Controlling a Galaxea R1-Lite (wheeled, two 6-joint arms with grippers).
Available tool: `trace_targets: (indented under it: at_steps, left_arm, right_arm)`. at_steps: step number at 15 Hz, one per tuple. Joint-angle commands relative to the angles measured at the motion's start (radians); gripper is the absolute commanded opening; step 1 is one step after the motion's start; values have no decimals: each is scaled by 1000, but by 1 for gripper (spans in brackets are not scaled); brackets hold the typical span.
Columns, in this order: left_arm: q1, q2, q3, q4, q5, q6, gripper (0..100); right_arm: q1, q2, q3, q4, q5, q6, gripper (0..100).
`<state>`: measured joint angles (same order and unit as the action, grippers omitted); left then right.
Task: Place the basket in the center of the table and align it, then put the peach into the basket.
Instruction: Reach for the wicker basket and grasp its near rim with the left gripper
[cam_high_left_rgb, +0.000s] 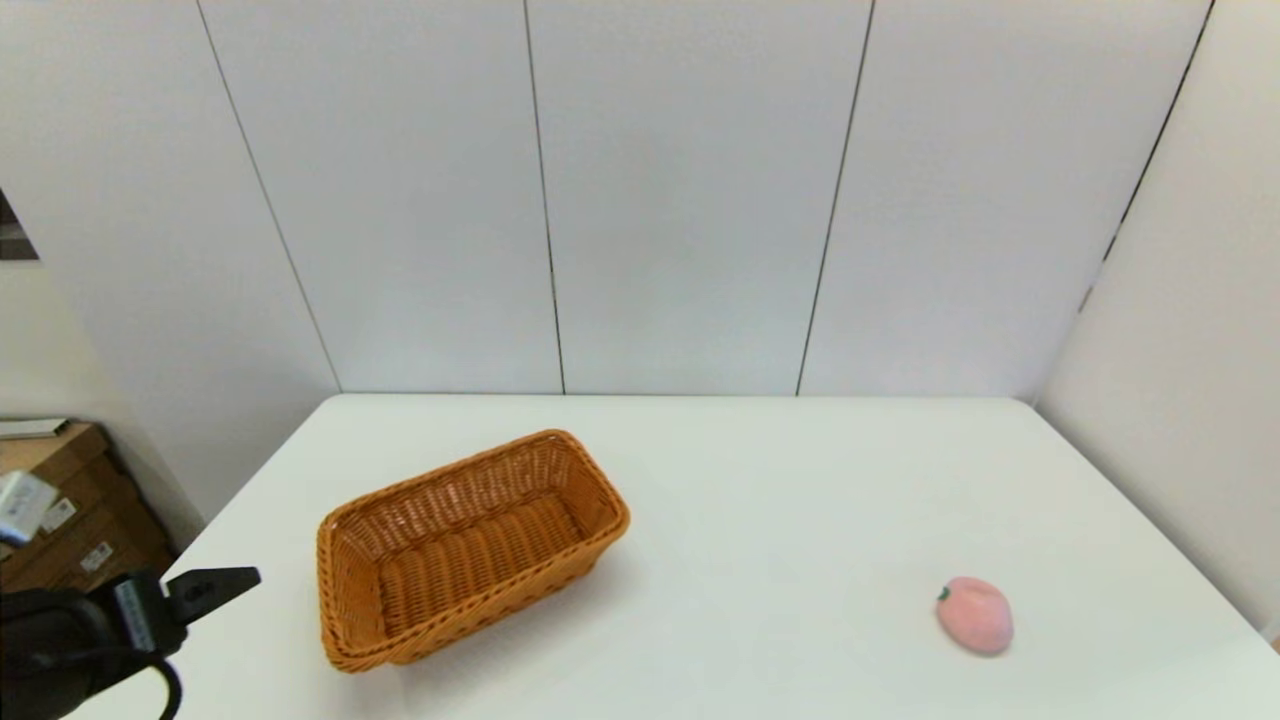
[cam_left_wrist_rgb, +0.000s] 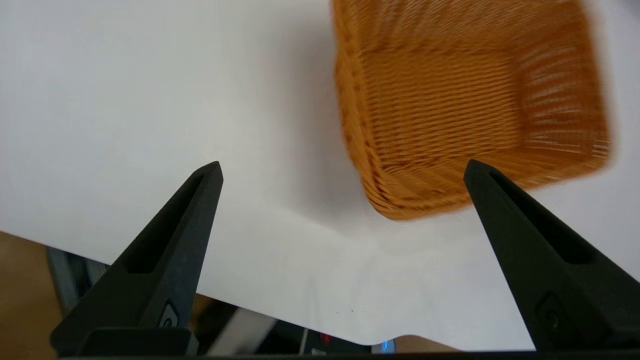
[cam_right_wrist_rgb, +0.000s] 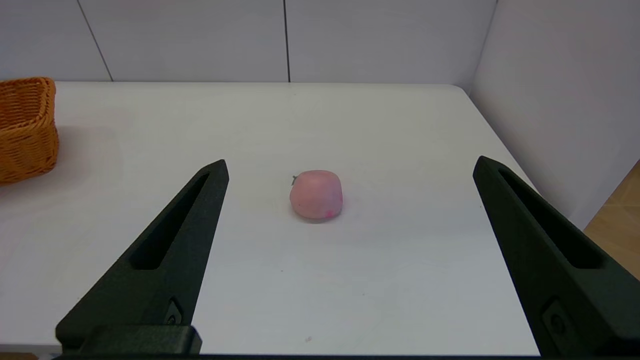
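No legible writing. Basket (cam_high_left_rgb: 470, 550) empty, skewed, on left half of table (cam_high_left_rgb: 780, 480). Peach (cam_high_left_rgb: 975, 615) on table's right side, well apart from basket. Left tool (cam_left_wrist_rgb: 342, 172) spread wide, just beside basket, holding nothing. Right tool (cam_right_wrist_rgb: 350, 167) spread wide, facing peach, holding nothing.

Looks like a lab or robot test cell, not a home. Plain white rectangular tabletop (cam_high_left_rgb: 760, 470) with rounded corners, boxed in by bare white wall panels (cam_high_left_rgb: 690, 190) with thin dark seams at the back and on the right. Off the table's left edge, brown cardboard boxes (cam_high_left_rgb: 70, 520) with white labels stacked on the floor. No decor, just a staged, sparse work surface.
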<state>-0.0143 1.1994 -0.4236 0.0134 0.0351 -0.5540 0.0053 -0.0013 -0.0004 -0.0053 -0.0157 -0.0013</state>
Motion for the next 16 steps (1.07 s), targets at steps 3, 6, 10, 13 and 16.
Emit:
trace_targets:
  at_steps: [3, 6, 10, 13, 16]
  left_arm:
    - [0, 681, -179, -165, -21, -144, 100]
    - [-3, 761, -196, -242, -43, -144, 100]
    - [2, 802, -211, -288, -86, -150, 100]
    - [2, 790, -213, -288, -103, -168, 0]
    - [2, 738, -210, -288, -104, -173, 0]
  right_arm:
    - [1, 0, 0, -1, 0, 3, 100]
    - [1, 0, 0, -1, 0, 3, 100]
    - [1, 0, -1, -1, 0, 12, 100]
    - [1, 0, 0, -1, 0, 10, 100]
    - [1, 0, 0, -1, 0, 10, 100]
